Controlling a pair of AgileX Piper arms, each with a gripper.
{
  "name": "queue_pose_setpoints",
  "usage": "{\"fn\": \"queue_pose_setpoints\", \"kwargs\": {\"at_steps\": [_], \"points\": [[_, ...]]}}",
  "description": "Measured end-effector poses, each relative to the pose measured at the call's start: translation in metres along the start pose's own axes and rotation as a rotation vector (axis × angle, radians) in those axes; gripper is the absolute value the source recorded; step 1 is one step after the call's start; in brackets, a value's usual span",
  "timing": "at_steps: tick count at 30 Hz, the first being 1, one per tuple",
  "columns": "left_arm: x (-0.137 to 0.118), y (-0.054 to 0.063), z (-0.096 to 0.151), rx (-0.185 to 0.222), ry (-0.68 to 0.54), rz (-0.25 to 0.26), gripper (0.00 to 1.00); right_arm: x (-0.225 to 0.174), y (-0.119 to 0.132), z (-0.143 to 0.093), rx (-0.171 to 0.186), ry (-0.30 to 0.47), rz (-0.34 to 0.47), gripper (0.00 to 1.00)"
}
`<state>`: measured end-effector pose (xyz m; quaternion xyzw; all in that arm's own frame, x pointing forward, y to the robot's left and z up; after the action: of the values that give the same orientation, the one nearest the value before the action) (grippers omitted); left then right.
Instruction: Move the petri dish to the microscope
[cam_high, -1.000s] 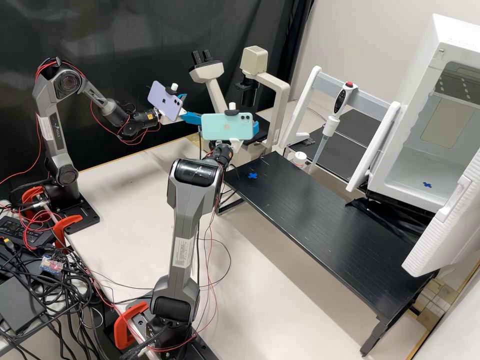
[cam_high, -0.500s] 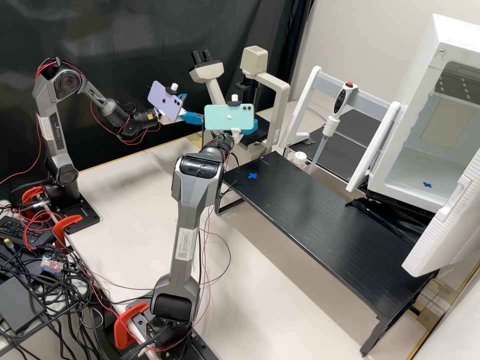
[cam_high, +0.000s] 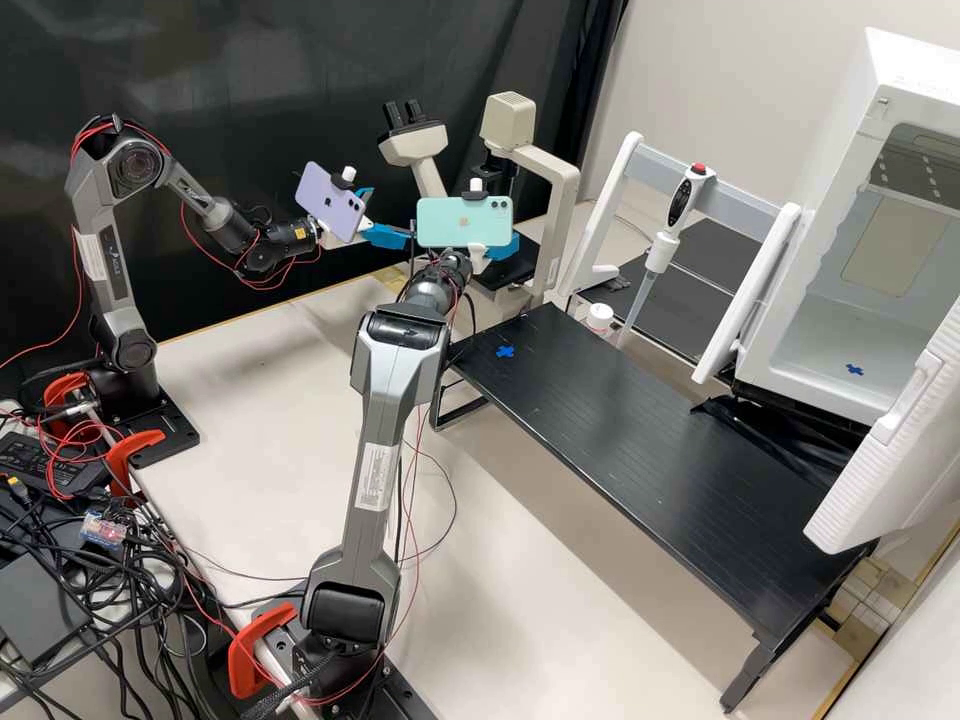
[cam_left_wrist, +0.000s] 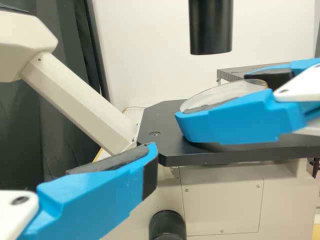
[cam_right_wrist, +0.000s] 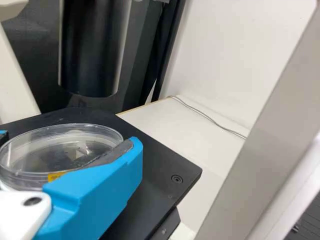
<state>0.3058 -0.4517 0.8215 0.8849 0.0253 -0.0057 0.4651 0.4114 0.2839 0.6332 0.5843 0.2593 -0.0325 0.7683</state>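
Observation:
In the high view the left gripper (cam_high: 391, 212) stands open left of the microscope (cam_high: 560, 200); the right gripper (cam_high: 504, 246) is at its stage. The left wrist view shows one finger of the left gripper (cam_left_wrist: 115, 165), apart from the clear petri dish (cam_left_wrist: 220, 95), which appears tilted between the other arm's blue fingers. From the right wrist, the right gripper (cam_right_wrist: 67, 140) is shut on the dish (cam_right_wrist: 60, 147), over the black stage (cam_right_wrist: 155, 165) and below the dark cylinder (cam_right_wrist: 92, 50). Whether the dish touches the stage I cannot tell.
A long black raised shelf (cam_high: 640, 440) with a blue cross mark stands right of the right arm. Behind it are a pipette (cam_high: 665, 230) on a white frame and a white-lidded bottle (cam_high: 599, 317). The white box (cam_high: 840, 340) is at the far right. The eyepiece column (cam_left_wrist: 75, 100) stands beside the stage.
In the high view the right arm's gripper and its green phone have moved forward toward the microscope and a little down. The left arm has kept still.

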Motion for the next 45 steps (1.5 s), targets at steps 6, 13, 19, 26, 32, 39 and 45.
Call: {"fn": "queue_pose_setpoints", "kwargs": {"at_steps": [6, 13, 19, 26, 32, 39, 45], "points": [[0.0, 0.0, 0.0, 0.0, 0.0, 0.0, 1.0, 0.009, 0.003, -0.006, -0.004, 0.012, -0.027, 0.0], [0.0, 0.0, 0.0, 0.0, 0.0, 0.0, 1.0, 0.013, 0.002, -0.01, 0.007, 0.028, -0.066, 0.0], [0.0, 0.0, 0.0, 0.0, 0.0, 0.0, 1.0, 0.017, 0.0, -0.008, 0.005, 0.024, -0.084, 0.0], [0.0, 0.0, 0.0, 0.0, 0.0, 0.0, 1.0, 0.022, 0.001, 0.003, 0.033, 0.0, -0.096, 0.0], [0.0, 0.0, 0.0, 0.0, 0.0, 0.0, 1.0, 0.025, 0.001, 0.012, 0.035, -0.016, -0.094, 0.0], [0.0, 0.0, 0.0, 0.0, 0.0, 0.0, 1.0, 0.027, 0.005, 0.021, 0.05, -0.028, -0.087, 0.0], [0.0, 0.0, 0.0, 0.0, 0.0, 0.0, 1.0, 0.027, 0.007, 0.021, 0.033, 0.005, -0.085, 0.0]]}}
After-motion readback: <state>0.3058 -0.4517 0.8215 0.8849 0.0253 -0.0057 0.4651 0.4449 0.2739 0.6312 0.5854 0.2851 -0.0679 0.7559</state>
